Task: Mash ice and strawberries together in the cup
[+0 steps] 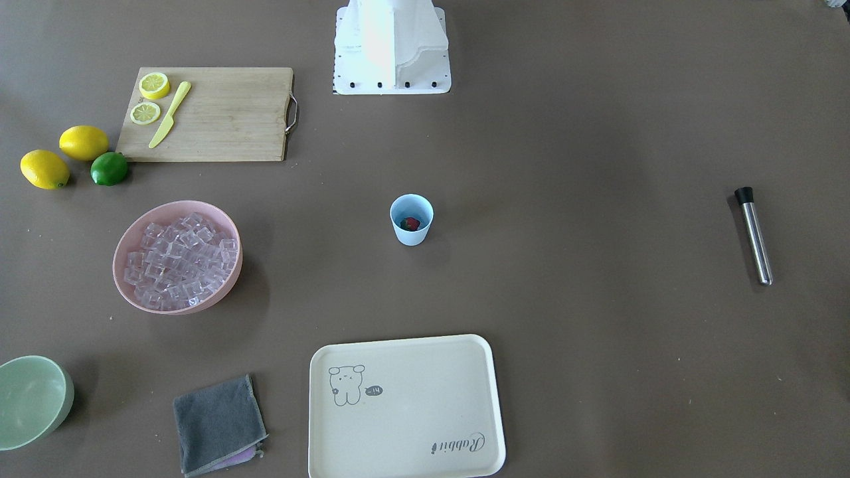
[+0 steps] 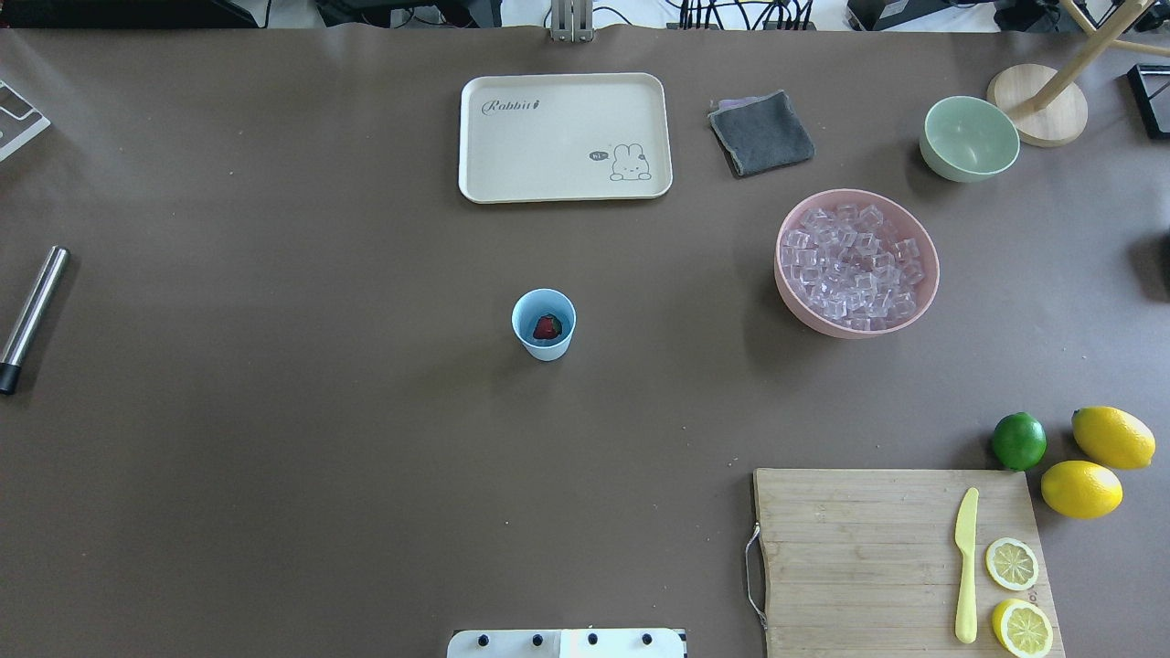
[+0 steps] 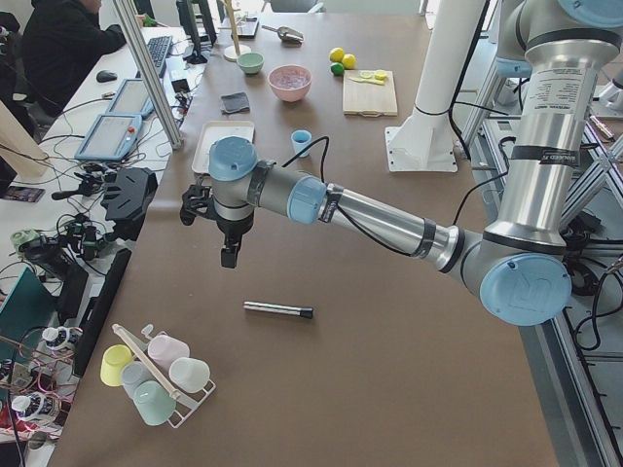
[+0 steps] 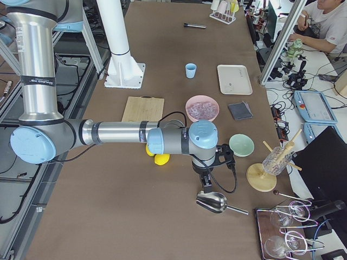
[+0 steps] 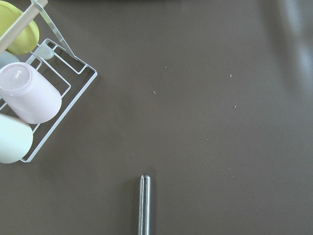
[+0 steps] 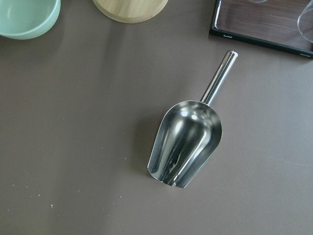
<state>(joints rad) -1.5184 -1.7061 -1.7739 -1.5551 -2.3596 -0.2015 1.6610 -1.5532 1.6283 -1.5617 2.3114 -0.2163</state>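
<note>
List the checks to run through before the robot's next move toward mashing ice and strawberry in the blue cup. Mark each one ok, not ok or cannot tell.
1. Blue cup upright: ok.
2. Strawberry in the cup: ok.
3. Ice in the cup: not ok; it sits in the pink bowl.
4. Metal scoop empty and unheld: ok.
5. Metal muddler lying unheld: ok.
6. Left claw and right claw open: cannot tell; only the side views show them.
</note>
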